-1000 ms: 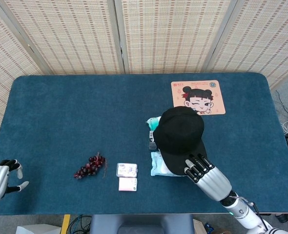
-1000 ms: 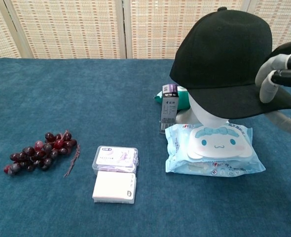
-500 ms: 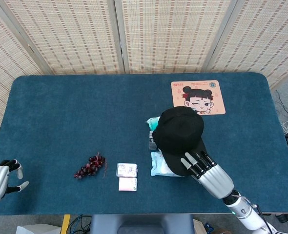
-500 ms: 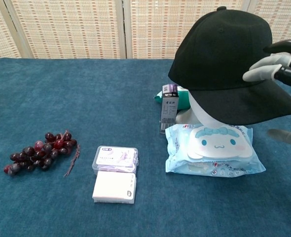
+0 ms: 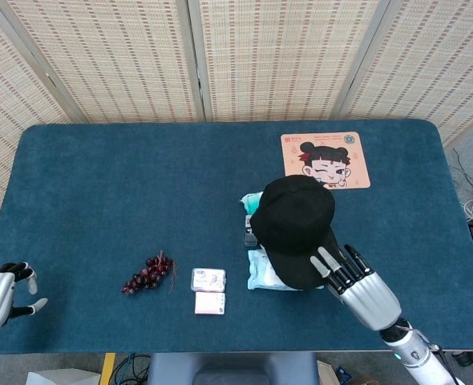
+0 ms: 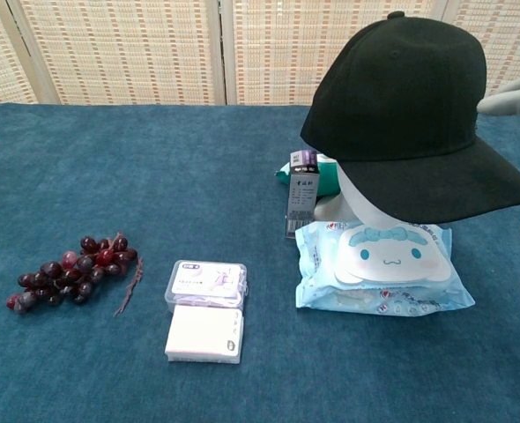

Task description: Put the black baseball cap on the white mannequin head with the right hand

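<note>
The black baseball cap [image 5: 294,228] [image 6: 405,106] sits on the white mannequin head [image 6: 370,204], its brim pointing toward the table's front right. Only the head's lower part shows under the brim. My right hand [image 5: 357,279] is off the cap, just right of the brim, with its fingers spread and nothing in them; in the chest view only its fingertips [image 6: 512,93] show at the right edge. My left hand [image 5: 4,290] hangs at the front left corner of the table, fingers loosely curled and apart, holding nothing.
A pack of wipes [image 6: 379,264] lies in front of the mannequin head. A small dark carton [image 6: 301,192] and a green packet [image 6: 323,174] stand beside it. Grapes [image 6: 70,269] and two small boxes [image 6: 207,310] lie to the left. A cartoon mat [image 5: 325,159] lies behind.
My right hand let go of the cap's brim and drew back to the right with its fingers spreading. The cap stays on the mannequin head. The left hand has not moved.
</note>
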Robot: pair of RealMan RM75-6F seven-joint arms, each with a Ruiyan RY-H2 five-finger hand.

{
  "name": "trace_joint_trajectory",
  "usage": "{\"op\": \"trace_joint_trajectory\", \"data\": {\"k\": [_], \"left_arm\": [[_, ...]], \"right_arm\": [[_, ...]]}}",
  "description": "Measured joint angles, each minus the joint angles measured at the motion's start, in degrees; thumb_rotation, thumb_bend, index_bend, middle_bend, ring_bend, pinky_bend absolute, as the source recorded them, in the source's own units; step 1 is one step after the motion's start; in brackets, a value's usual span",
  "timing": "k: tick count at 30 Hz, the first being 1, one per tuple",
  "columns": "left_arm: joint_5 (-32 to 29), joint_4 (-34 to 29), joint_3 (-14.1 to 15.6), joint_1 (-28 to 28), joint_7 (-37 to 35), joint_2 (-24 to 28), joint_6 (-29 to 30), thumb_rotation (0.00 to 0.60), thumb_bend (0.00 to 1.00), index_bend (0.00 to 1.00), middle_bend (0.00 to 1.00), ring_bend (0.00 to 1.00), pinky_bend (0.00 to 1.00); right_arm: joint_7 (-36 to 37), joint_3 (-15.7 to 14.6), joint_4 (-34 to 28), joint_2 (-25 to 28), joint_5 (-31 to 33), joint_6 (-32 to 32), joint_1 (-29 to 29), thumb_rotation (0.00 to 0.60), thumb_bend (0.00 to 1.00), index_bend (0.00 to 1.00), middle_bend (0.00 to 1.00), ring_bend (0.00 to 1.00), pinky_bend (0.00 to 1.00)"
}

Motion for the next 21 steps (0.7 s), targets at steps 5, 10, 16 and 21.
{"op": "trace_joint_trajectory", "data": {"k": [5,10,16,21], "left_arm": [[-0.1,0.2,0.1,0.0,0.2,-0.2,-0.1,0.6,0.01,0.67,0.48,0.36,0.52],[0.0,0.1,0.0,0.0,0.1,-0.1,0.1,0.6,0.01,0.67,0.48,0.37,0.52],[0.8,0.3,0.0,0.1,-0.5,-0.3,0.6,0.6,0.01,0.6,0.48,0.36,0.52],[3.8,2.2,-0.3,0.2,-3.5,-1.3,3.6,0.6,0.01,0.54,0.47,0.35,0.52]], "right_arm": [[-2.3,0.4,-5.2,3.1,4.1,-2.1,-1.9,0.6,0.0,0.19,0.22,0.1,0.26],[-6.5,1.0,-12.3,6.3,9.4,-4.7,-4.3,0.6,0.0,0.19,0.22,0.09,0.23],[-8.5,2.5,-18.8,9.0,16.6,-6.2,-7.5,0.6,0.0,0.19,0.22,0.09,0.22],[-4.5,4.6,-18.9,8.4,21.1,-5.6,-9.2,0.6,0.0,0.19,0.22,0.09,0.22]]}}
